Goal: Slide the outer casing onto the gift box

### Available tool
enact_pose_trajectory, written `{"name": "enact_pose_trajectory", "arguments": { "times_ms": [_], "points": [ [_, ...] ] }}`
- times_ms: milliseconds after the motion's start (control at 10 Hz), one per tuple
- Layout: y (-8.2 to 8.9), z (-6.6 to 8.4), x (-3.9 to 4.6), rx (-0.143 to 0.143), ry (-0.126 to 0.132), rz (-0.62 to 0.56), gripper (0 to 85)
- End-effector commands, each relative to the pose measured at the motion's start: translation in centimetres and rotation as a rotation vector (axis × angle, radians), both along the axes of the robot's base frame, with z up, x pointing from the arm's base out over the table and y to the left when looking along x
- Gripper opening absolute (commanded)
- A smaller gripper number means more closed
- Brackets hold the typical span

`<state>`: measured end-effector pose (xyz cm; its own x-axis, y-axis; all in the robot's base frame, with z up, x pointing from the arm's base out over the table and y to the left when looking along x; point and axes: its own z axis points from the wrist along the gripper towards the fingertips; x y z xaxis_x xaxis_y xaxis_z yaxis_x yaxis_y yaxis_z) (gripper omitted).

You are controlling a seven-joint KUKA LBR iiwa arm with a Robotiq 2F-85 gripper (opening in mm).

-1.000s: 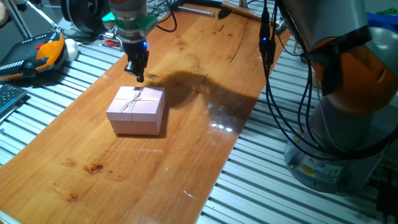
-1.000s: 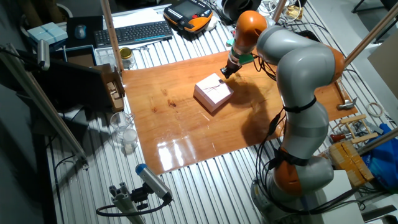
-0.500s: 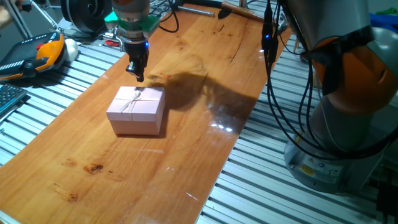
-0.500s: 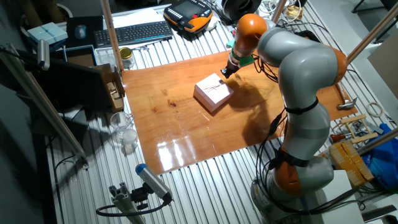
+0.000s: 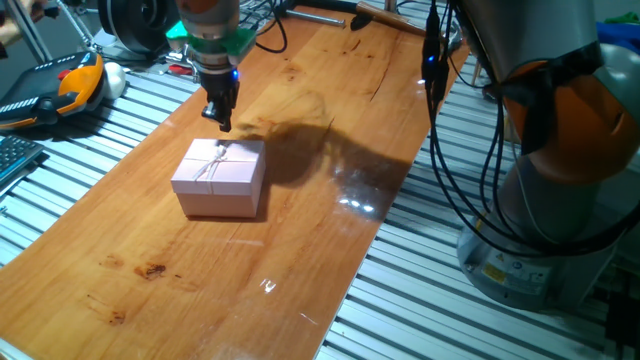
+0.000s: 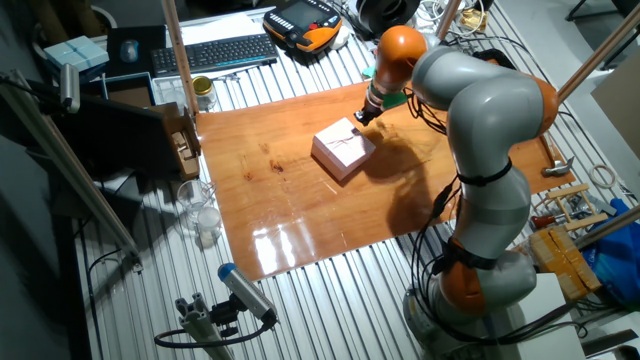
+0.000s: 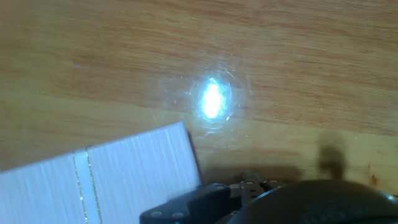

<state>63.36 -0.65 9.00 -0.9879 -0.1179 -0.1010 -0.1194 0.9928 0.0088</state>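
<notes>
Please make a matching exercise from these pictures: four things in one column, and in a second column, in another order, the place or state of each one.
Things:
1. pink box
2. gripper
3. keyboard
4. wooden board

Places or states:
A. lies on the metal slats beyond the board
B. hangs above the board, just behind the box
C. sits closed on the board, string bow on top
D. glossy, reflects a lamp

Pairs: 1-C, 2-B, 3-A, 4-D
</notes>
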Motion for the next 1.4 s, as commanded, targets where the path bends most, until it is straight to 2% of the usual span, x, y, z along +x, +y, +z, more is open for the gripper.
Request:
{"name": "enact_pose_trajectory", "arguments": {
  "times_ms": [0, 200, 300, 400, 500, 600, 700, 1000, 1100, 1300],
  "points": [
    [0.0, 0.0, 0.00, 0.010, 0.010, -0.001, 0.0],
    [0.0, 0.0, 0.00, 0.073, 0.031, 0.014, 0.0],
    [0.0, 0.0, 0.00, 0.086, 0.034, 0.016, 0.0],
    [0.0, 0.0, 0.00, 0.118, 0.039, 0.029, 0.0],
    [0.0, 0.0, 0.00, 0.122, 0.045, 0.048, 0.0],
    [0.0, 0.0, 0.00, 0.100, 0.045, 0.053, 0.0],
    [0.0, 0.0, 0.00, 0.104, 0.045, 0.053, 0.0],
    [0.8, -0.1, -0.03, 0.094, 0.032, 0.041, 0.0],
    [0.7, -0.1, -0.06, 0.087, 0.032, 0.041, 0.0],
    [-0.7, 0.0, 0.23, 0.082, 0.031, 0.040, 0.0]
  ]
}}
